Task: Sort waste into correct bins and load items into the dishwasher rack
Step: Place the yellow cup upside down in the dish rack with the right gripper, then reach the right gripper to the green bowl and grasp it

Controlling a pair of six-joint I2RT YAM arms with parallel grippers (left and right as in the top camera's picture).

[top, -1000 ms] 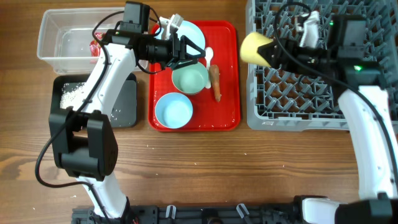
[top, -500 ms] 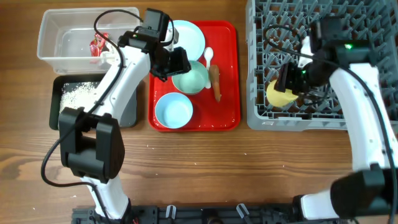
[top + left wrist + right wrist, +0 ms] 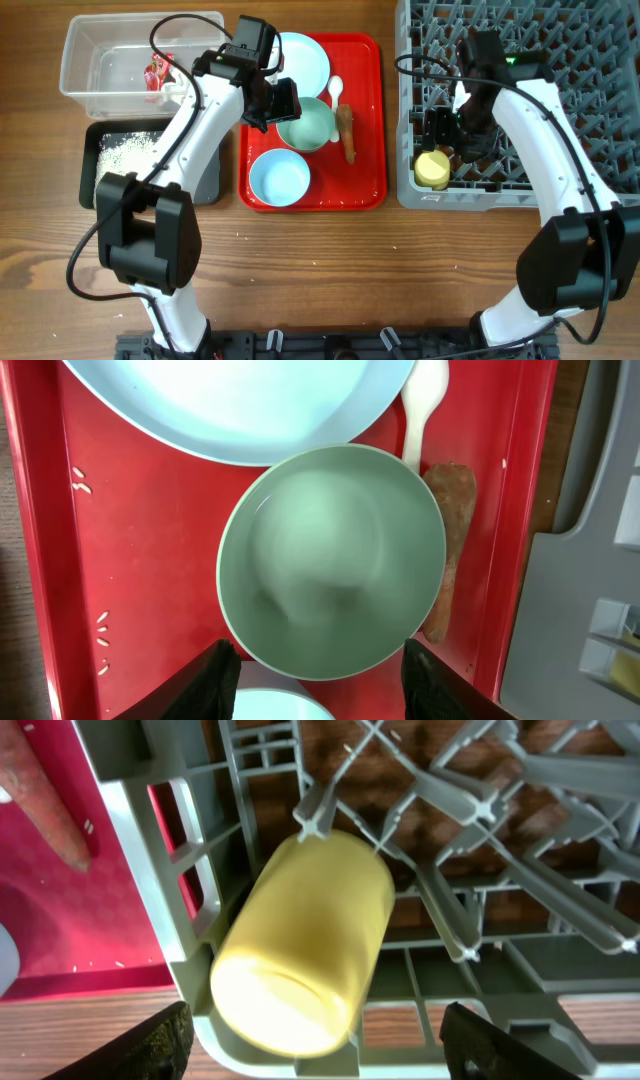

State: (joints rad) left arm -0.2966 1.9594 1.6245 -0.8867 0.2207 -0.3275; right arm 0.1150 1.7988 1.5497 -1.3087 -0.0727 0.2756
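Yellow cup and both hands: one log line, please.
yellow cup: tilted in near-left corner of dishwasher rack, not held | right hand: open above it | left hand: open over pale green bowl

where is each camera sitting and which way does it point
Overhead: above the table, facing straight down; left arm and right arm show.
Left wrist: faces down onto the green bowl; left pincer open at bottom edge.
Right wrist: faces down at the yellow cup in the rack; right pincer open below.
Shared: overhead also shows bowl and cup.
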